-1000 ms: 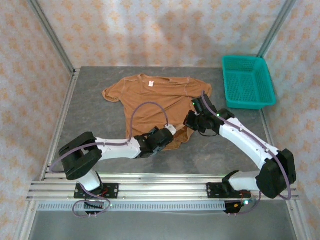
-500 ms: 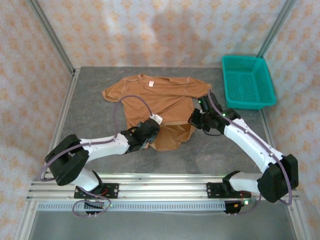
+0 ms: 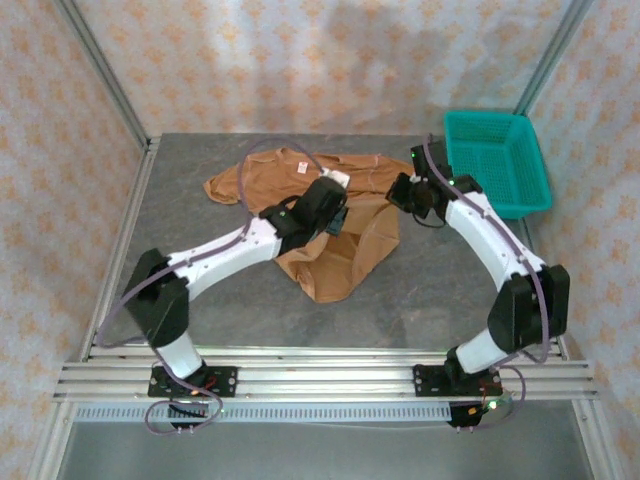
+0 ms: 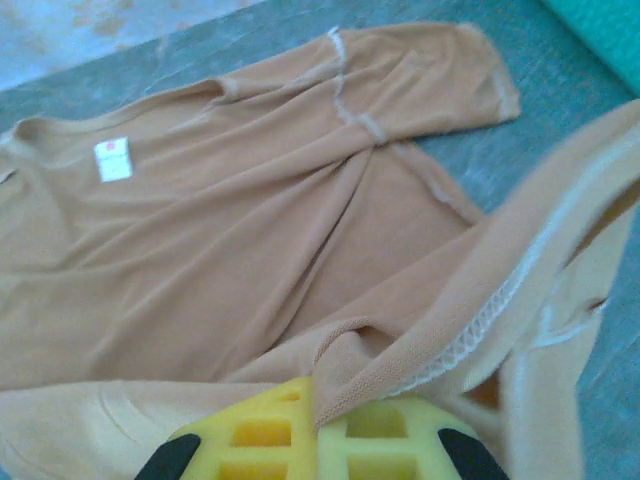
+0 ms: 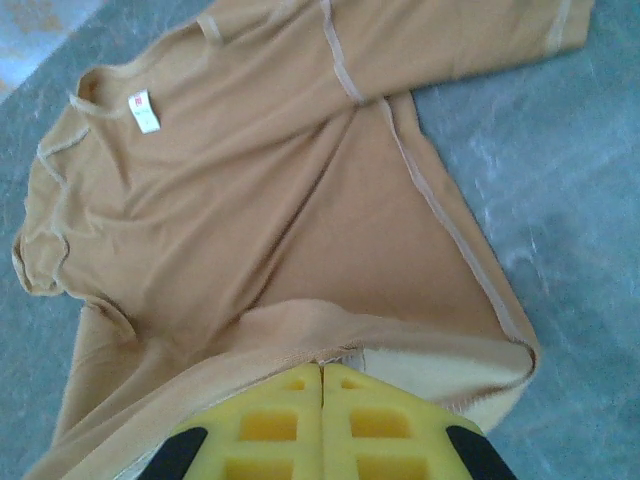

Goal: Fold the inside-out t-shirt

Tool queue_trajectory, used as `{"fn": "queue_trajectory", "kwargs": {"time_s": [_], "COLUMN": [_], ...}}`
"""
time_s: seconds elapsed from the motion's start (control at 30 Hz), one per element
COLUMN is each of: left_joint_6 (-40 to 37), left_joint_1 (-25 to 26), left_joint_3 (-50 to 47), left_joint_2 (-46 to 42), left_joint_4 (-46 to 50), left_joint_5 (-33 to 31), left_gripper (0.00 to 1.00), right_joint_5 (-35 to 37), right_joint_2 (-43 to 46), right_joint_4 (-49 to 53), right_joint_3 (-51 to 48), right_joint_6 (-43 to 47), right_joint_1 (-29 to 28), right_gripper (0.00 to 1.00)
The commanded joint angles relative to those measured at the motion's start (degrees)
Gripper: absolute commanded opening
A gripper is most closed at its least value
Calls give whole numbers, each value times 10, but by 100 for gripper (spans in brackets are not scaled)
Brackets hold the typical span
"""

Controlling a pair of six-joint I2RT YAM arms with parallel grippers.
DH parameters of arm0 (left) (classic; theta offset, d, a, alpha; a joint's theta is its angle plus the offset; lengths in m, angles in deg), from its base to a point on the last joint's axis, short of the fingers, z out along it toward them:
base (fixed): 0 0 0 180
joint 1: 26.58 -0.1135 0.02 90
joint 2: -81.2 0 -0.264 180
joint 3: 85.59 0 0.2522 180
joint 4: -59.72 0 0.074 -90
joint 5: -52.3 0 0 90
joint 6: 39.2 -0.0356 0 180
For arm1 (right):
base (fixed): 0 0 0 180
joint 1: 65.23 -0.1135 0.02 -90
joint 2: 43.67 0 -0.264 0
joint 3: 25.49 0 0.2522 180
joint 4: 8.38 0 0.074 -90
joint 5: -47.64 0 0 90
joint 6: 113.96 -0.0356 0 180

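Grey matte tabletop point(image 3: 450, 290) runs from the near rail, where both arms are bolted, out to a patterned wall point(image 3: 320, 60). On its middle lies the tan soft-cloth short-sleeved t-shirt point(image 3: 330, 265), seams outward, the near part bunched and raised. The left gripper point(image 4: 317, 440) has its yellow fingers pressed together on a fold of the hem point(image 4: 480, 310). The right gripper point(image 5: 321, 425) pinches the same edge further right. Beyond them the chest and both sleeves lie flat, with the small white label point(image 4: 113, 160) at the collar on the far side. A teal plastic mesh basket point(image 3: 495, 160) sits at the far right. By my judgement the first bottom-to-top fold is only half made: the hem must be laid down, and every later fold remains.
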Motion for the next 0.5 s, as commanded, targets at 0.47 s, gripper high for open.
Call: {"fn": "queue_trajectory", "kwargs": {"time_s": [0.47], "left_joint_6": [143], "left_joint_1": [-62], "left_joint_3": [134], "left_joint_2": [68], "left_joint_4": [155], "left_joint_5": [218], "left_gripper": [0], "right_joint_5": [-166], "right_joint_2": [94], "right_joint_4": [-372], "right_joint_3": [-335], "right_joint_6": [-144], "right_joint_1": [-46], "right_gripper": [25]}}
